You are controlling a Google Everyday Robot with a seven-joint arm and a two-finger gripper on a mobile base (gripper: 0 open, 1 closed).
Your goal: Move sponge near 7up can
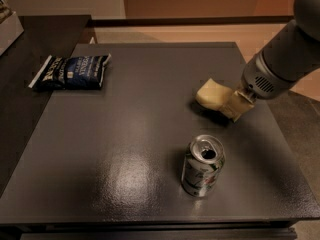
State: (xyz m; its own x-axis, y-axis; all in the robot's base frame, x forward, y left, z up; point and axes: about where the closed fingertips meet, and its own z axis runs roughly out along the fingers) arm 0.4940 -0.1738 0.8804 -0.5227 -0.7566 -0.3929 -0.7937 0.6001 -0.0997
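Observation:
The pale yellow sponge (211,93) is at the right side of the dark table, held at its right end by my gripper (229,104). The beige fingers (236,106) close on it, and a shadow lies under it, so it seems slightly off the surface. The grey arm reaches in from the upper right. The silver-and-green 7up can (202,167) stands upright near the table's front edge, below and a little left of the sponge, about a can's height away.
A dark blue snack bag (70,71) lies flat at the table's back left. The dark table (125,149) has its right edge just past the gripper. A darker counter (25,59) adjoins on the left, with a white object (7,26) at its far corner.

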